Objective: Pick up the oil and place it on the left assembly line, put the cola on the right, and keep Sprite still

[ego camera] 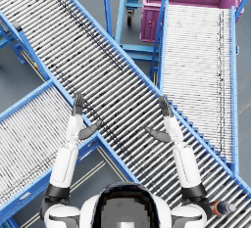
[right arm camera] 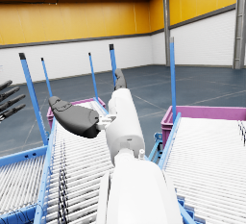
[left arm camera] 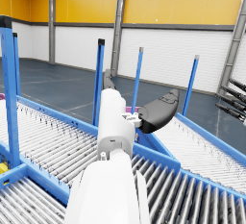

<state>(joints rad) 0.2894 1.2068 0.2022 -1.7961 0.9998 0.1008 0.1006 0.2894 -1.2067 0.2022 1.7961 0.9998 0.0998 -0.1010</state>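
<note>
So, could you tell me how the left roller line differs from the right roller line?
The left roller line slants toward the picture's lower left; the right roller line runs straight up it. The right one ends at a pink bin; the left one's far end is out of view. Both have blue side rails and grey rollers.

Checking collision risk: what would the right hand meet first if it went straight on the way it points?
Nothing near: the right hand hovers open above the middle conveyor. In the right wrist view a blue post stands about in line farther on; depth is unclear, so it might miss it.
</note>
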